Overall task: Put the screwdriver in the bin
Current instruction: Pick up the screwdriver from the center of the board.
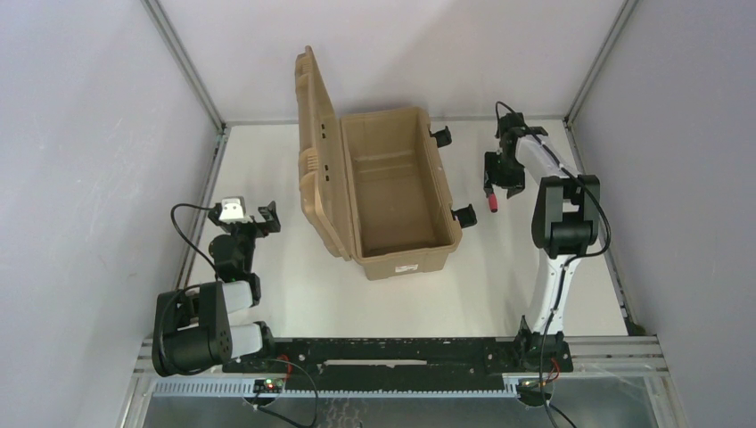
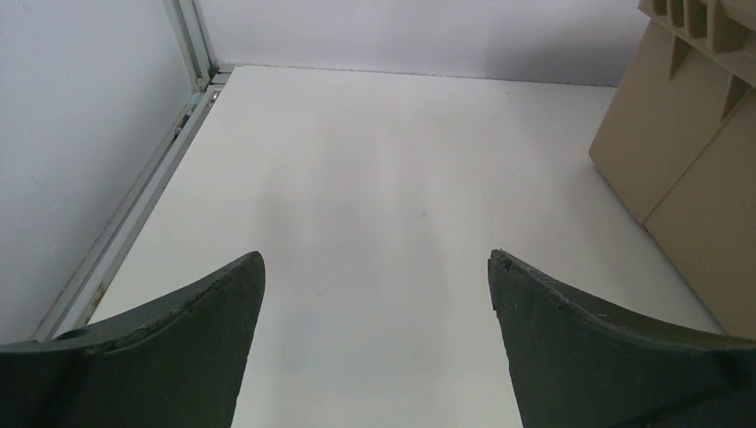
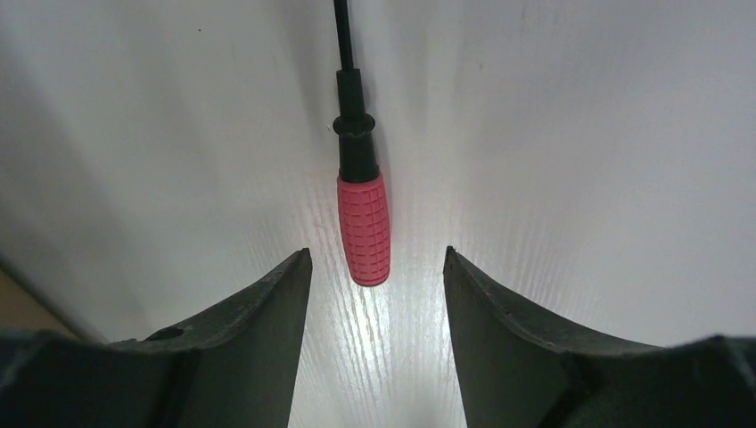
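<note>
The screwdriver (image 3: 363, 227) has a red gridded handle and a thin black shaft and lies flat on the white table, right of the bin; it also shows in the top view (image 1: 491, 201). My right gripper (image 3: 375, 259) is open and low over the table. The handle's butt end lies just between its fingertips without touching them. In the top view, the right gripper (image 1: 497, 183) is close to the bin's right side. The bin (image 1: 392, 192) is a tan case, open and looking empty, with its ribbed lid (image 1: 314, 152) standing up on the left. My left gripper (image 2: 376, 259) is open and empty.
The bin's black latches (image 1: 464, 216) stick out toward the screwdriver. A tan wall of the bin (image 2: 686, 160) fills the right of the left wrist view. Metal frame rails (image 1: 201, 192) and grey walls bound the table. The left gripper (image 1: 242, 223) sits left of the lid.
</note>
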